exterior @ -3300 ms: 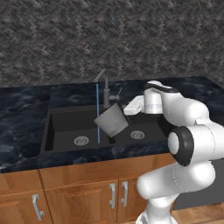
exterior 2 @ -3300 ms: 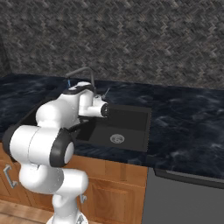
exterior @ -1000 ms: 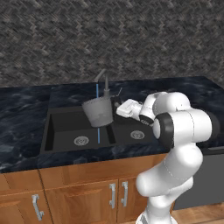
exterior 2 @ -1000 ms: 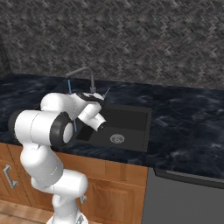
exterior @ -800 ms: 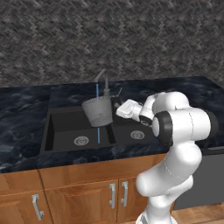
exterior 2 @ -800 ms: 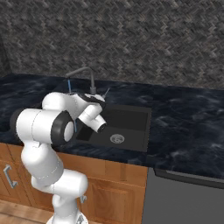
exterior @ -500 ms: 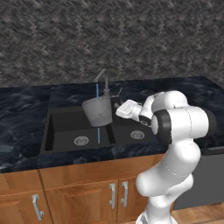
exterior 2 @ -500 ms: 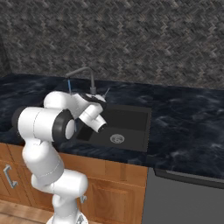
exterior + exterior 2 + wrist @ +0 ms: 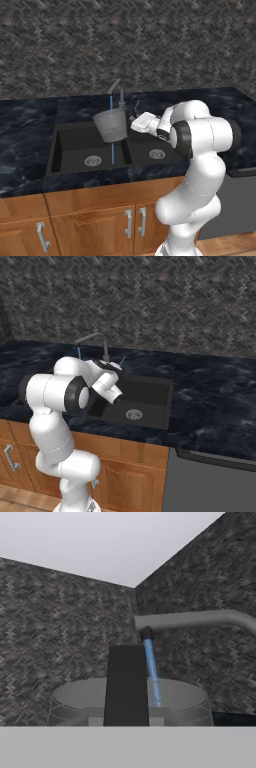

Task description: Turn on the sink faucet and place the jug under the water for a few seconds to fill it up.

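Since the water [image 9: 112, 150] already runs in a thin blue stream from the spout of the sink faucet [image 9: 118, 91], the tap step looks done and the filling is under way; what seems left is to hold for a few seconds. Nearest the base, the gripper [image 9: 131, 119] is narrowed on the handle of the jug [image 9: 111, 125], one finger [image 9: 126, 684] on each side of it. The jug hangs upright over the left basin of the sink [image 9: 70, 167], under the spout, the stream entering its mouth. How much water it holds cannot be told. Both basins look bare apart from their drains.
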Robot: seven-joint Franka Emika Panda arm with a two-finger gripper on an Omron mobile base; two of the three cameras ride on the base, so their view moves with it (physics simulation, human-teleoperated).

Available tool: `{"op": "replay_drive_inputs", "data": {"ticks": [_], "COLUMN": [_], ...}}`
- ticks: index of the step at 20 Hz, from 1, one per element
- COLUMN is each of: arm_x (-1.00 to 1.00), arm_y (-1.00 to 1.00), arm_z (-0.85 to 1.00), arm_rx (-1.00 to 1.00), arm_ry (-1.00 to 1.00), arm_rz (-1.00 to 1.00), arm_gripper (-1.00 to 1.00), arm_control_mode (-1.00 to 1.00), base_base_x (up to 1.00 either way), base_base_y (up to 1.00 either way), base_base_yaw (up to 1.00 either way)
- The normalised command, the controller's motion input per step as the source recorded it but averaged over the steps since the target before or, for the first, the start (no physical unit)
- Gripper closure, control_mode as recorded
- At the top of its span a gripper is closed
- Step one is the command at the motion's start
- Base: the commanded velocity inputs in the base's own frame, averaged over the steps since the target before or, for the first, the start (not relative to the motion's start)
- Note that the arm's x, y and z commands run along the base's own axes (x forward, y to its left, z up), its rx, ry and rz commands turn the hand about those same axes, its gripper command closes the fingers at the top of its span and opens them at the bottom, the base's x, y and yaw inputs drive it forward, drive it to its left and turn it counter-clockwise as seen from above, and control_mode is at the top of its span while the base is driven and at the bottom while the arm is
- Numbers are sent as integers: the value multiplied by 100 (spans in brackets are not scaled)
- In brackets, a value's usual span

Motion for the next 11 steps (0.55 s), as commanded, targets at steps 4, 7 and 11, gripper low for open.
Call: {"op": "replay_drive_inputs", "data": {"ticks": [4,7,11], "arm_x": [26,20,15], "arm_y": [7,5,4], "arm_z": [-4,-6,-8], "arm_rx": [0,0,3], "arm_ry": [0,0,0], "arm_rz": [-2,-1,0], "arm_gripper": [100,100,100], "arm_control_mode": [-100,-100,-100], "base_base_x": [0,0,0], "base_base_y": [0,0,0], "base_base_yaw": [0,0,0]}}
